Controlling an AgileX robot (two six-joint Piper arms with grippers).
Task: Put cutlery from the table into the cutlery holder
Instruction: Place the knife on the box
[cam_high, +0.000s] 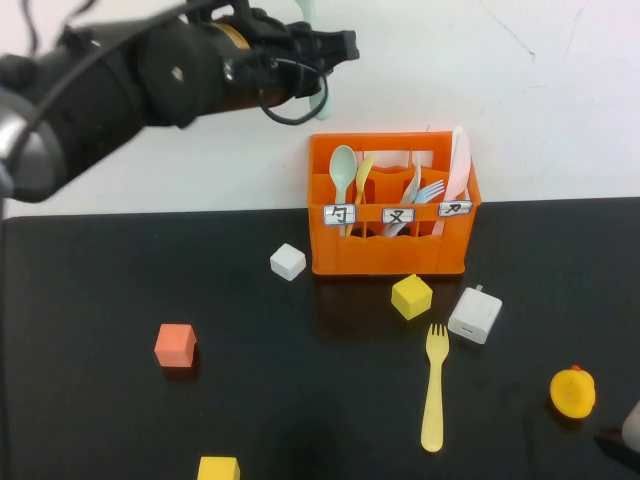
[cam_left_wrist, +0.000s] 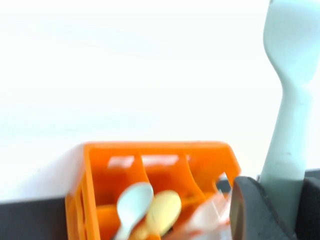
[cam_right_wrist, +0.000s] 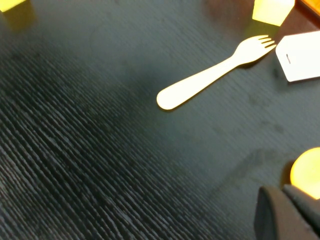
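My left gripper (cam_high: 335, 47) is shut on the pale mint-green knife (cam_high: 320, 100) and holds it in the air, above and just left of the orange cutlery holder (cam_high: 390, 255). In the left wrist view the knife (cam_left_wrist: 290, 100) rises from between the dark fingers (cam_left_wrist: 252, 210), with the holder (cam_left_wrist: 155, 146) below it. The yellow fork (cam_high: 434, 385) lies on the black table (cam_high: 100, 280) in front of the holder, tines toward it; it also shows in the right wrist view (cam_right_wrist: 210, 80). My right gripper (cam_high: 620, 437) hangs above the table's front right corner, its fingers (cam_right_wrist: 272, 215) together and empty.
The holder holds a pale green spoon (cam_high: 343, 170), a yellow spoon, a white fork (cam_high: 428, 190) and a pink knife. On the table lie a white cube (cam_high: 287, 261), a yellow cube (cam_high: 411, 296), a white charger (cam_high: 475, 315), a red cube (cam_high: 175, 345), another yellow cube (cam_high: 218, 468) and a yellow duck (cam_high: 573, 392).
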